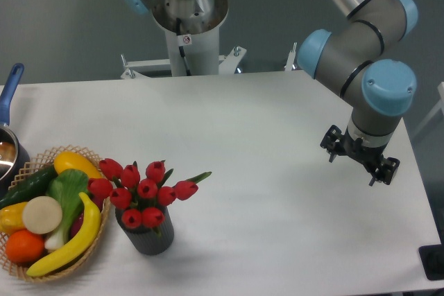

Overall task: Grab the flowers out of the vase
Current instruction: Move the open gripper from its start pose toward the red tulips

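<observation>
At far left edge a blue-handled pot [7, 145] was partly cut off; contents unclear. Next, wicker basket [36, 272] held mixed fruit & veg: 1 banana [73, 235], 1 orange [24, 246], 1 cucumber [28, 185], plus others. Just beside it, touching or nearly so, stood 1 dark ribbed vase [148, 237] w/ the flowers [142, 190] in it, approx 9 red buds, upright. Gripper [359, 159] hung well apart to the right above the table [263, 171], holding nothing; jaws were parted.
</observation>
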You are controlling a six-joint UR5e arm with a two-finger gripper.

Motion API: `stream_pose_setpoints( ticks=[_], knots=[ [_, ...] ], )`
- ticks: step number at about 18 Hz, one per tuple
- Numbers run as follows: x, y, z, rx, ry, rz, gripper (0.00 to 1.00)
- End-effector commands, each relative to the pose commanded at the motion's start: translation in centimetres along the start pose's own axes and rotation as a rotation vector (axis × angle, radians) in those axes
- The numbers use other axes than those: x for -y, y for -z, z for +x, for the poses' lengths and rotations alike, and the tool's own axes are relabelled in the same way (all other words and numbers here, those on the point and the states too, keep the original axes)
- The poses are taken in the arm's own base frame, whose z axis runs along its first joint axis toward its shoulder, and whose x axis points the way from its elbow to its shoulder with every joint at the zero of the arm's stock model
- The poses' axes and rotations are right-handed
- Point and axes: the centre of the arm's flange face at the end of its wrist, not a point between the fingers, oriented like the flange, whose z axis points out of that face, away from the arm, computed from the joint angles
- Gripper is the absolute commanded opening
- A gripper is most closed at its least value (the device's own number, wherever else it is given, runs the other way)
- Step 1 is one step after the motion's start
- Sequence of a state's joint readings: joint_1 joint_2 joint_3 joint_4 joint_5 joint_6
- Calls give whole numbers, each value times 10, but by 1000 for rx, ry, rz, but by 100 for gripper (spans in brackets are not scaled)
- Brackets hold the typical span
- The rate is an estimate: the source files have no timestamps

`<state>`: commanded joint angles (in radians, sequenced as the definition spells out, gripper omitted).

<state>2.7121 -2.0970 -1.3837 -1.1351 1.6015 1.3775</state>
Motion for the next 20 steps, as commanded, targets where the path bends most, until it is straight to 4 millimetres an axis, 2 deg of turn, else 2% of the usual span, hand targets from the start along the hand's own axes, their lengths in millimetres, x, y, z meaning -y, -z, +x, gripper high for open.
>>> stream_pose_setpoints(
  ticks=[3,6,9,13,20],
  knots=[
    [1,2,-1,8,2,13,100],
    [6,-1,3,32,16,106,100],
    [9,-16,14,87,84,182,100],
    [19,-11,22,117,164,244,100],
    [44,-7,34,40,139,574,100]
  ],
)
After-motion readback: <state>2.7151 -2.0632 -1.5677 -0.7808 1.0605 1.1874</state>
